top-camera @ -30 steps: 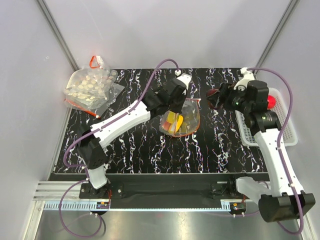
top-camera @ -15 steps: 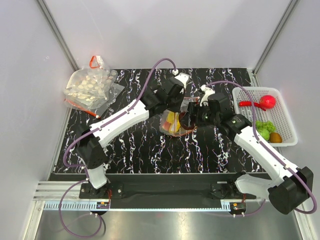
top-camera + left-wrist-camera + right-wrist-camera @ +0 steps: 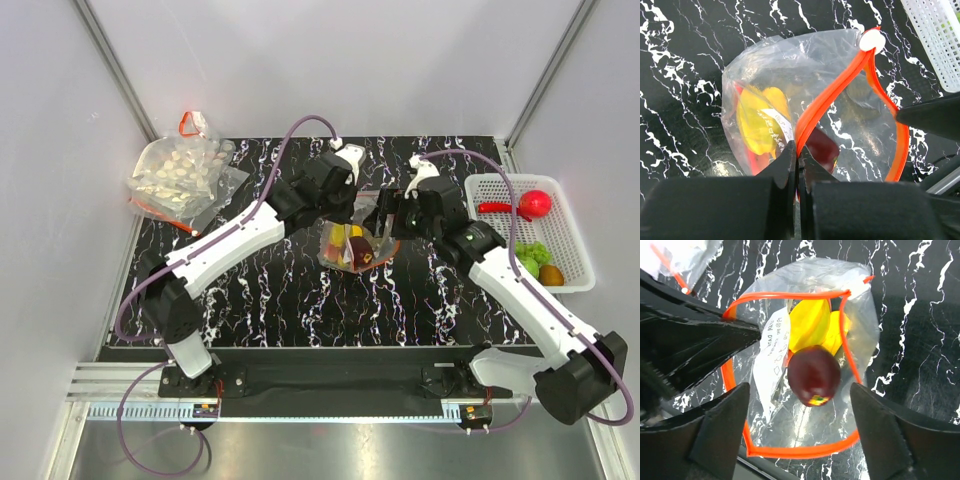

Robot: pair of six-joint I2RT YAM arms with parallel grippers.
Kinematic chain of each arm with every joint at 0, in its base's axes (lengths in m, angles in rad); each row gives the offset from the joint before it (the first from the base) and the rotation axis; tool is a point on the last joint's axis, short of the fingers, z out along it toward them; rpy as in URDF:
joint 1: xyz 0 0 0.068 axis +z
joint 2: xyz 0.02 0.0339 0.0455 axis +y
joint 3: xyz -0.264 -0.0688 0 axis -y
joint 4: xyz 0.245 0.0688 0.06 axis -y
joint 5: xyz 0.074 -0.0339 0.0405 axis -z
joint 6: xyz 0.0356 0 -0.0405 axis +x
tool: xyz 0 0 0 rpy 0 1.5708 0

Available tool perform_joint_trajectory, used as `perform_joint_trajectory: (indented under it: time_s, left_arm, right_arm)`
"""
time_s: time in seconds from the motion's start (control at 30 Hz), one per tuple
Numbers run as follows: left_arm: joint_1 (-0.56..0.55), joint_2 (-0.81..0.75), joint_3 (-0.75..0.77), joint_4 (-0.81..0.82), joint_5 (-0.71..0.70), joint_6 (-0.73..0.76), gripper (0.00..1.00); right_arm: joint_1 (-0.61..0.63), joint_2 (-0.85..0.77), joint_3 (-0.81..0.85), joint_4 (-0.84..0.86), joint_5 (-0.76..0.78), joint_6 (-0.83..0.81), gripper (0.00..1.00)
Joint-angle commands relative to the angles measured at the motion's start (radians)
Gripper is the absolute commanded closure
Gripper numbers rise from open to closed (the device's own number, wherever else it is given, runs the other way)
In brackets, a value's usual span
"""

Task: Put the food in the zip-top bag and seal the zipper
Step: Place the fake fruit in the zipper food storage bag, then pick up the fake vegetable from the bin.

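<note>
One dark-red fruit (image 3: 812,372) sits in the zip-top bag (image 3: 765,65), below the splayed right gripper (image 3: 799,390); left gripper (image 3: 797,165) pinches the zipper (image 3: 832,95).

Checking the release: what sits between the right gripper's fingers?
The zip-top bag's open mouth, zipper ringing a dark red fruit on yellow pieces; right wrist view shows it.

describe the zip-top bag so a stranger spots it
At the middle of the black marbled table is the zip-top bag. It is small with an orange zipper and yellow food inside, unlike the bigger bag of whitish pieces far left.
</note>
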Motion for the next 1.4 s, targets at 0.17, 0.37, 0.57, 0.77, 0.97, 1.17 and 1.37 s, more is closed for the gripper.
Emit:
perform_joint_trajectory:
  time_s: [0.17,0.37,0.57,0.77,0.97,1.17,1.37]
  left_arm:
    - [0.011,-0.067,-0.030,0.078,0.035,-0.020,1.00]
    - [0.014,-0.087,-0.057,0.092,0.034,-0.023,1.00]
    - [0.019,-0.118,-0.116,0.144,0.043,-0.029,1.00]
    - [0.020,-0.151,-0.186,0.191,0.066,-0.035,1.00]
    - [0.023,-0.159,-0.202,0.210,0.058,-0.031,1.00]
    - [0.022,-0.173,-0.205,0.214,0.048,-0.026,1.00]
    - [0.023,-0.184,-0.218,0.236,0.014,-0.015,1.00]
  right_arm:
    - [0.004,-0.048,0.103,-0.144,0.096,-0.033,0.29]
    - [0.004,-0.042,0.078,-0.189,0.161,-0.032,0.32]
    - [-0.043,-0.043,0.132,-0.287,0.326,-0.047,0.41]
    - [-0.345,-0.042,0.144,-0.280,0.224,-0.099,0.44]
    - [-0.579,-0.011,0.143,-0.200,0.123,-0.035,0.37]
    - [-0.747,0.041,0.131,-0.078,-0.025,0.094,0.31]
    - [-0.904,0.164,0.134,0.019,-0.120,0.201,0.21]
